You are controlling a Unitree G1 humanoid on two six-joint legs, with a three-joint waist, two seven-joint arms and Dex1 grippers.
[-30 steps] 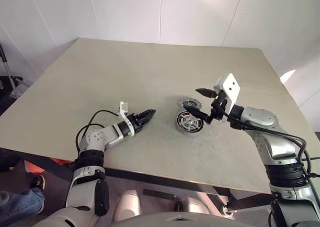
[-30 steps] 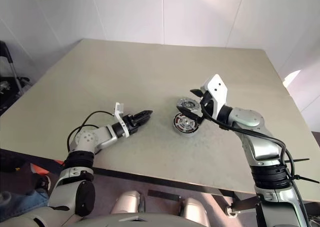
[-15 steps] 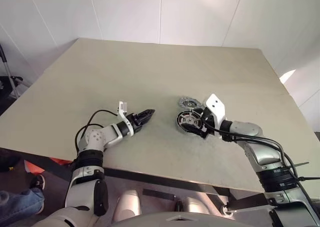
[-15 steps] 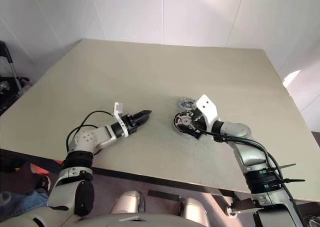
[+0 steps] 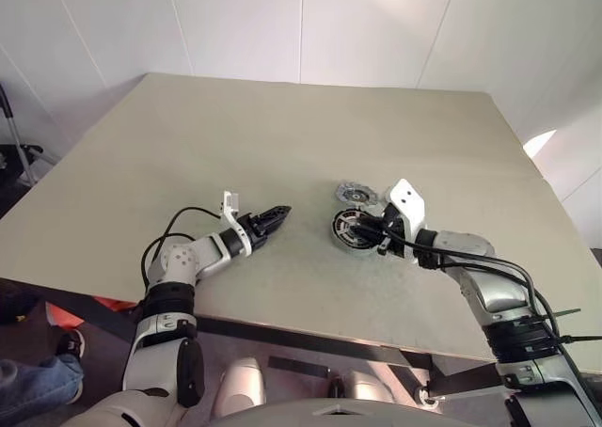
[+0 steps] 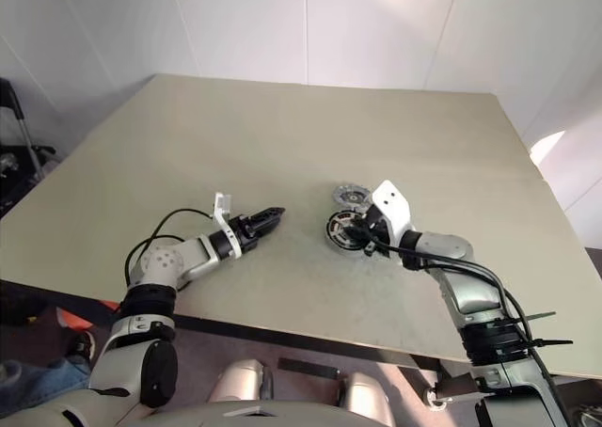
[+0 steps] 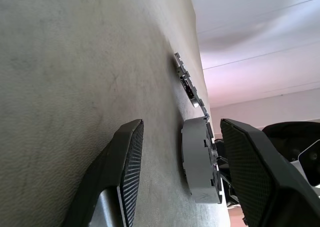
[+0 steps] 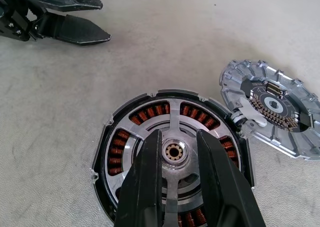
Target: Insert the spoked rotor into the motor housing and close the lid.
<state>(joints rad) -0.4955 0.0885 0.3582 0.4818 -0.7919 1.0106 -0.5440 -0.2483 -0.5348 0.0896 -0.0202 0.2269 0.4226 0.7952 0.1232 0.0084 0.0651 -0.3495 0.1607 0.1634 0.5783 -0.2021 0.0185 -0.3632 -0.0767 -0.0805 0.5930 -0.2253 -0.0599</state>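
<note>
Resting flat on the table [image 5: 282, 126], the motor housing [image 8: 172, 154] is straddled at its silvery hub by the right gripper [image 8: 175, 139], narrowed around it, while the left gripper [image 5: 276, 216] is held spread nearby and the lid [image 8: 272, 107] is seen just beyond the housing.

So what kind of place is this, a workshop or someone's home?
Probably a lab or test room, not a home. A large bare grey table stands against plain white panelled walls, and on it lie just motor parts: the motor housing and a silver lid.
</note>
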